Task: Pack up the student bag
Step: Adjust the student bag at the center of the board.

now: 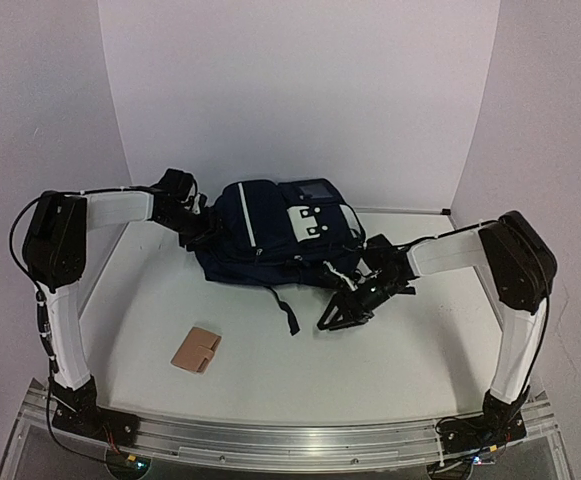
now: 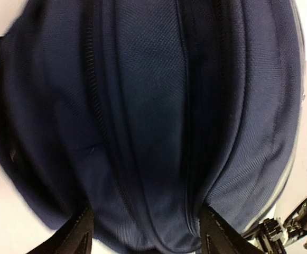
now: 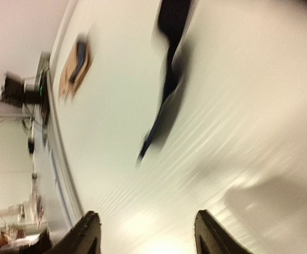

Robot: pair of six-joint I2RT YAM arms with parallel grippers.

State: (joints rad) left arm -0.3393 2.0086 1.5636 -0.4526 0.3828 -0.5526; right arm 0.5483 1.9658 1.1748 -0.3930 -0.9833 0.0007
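Two claws work at one container, the student bag (image 1: 270,235), which lies flat at the back centre of the tabletop (image 1: 410,350). Its white patch (image 1: 305,222) faces up.

1. Container. The bag's dark navy shell is rounded and bulging. In the left wrist view two zip lines (image 2: 187,132) run side by side down the fabric, and both look closed there. The interior is not visible in any view, so the contents cannot be determined.
2. Left claw (image 2: 145,239). It is positioned at the bag's left side. Its fingers (image 2: 71,238) stand apart, and the navy fabric fills the space ahead of and between the tips.
3. Right claw (image 3: 147,233). It is positioned just off the bag's front right corner, low over bare tabletop. Its fingers (image 3: 87,235) stand apart with nothing between them. This view is heavily blurred.
4. Loose items. One black strap (image 1: 285,308) trails from the bag's front edge onto the tabletop. One tan folded item (image 1: 197,350), possibly a wallet, lies outside the bag, well apart from it toward the front left.
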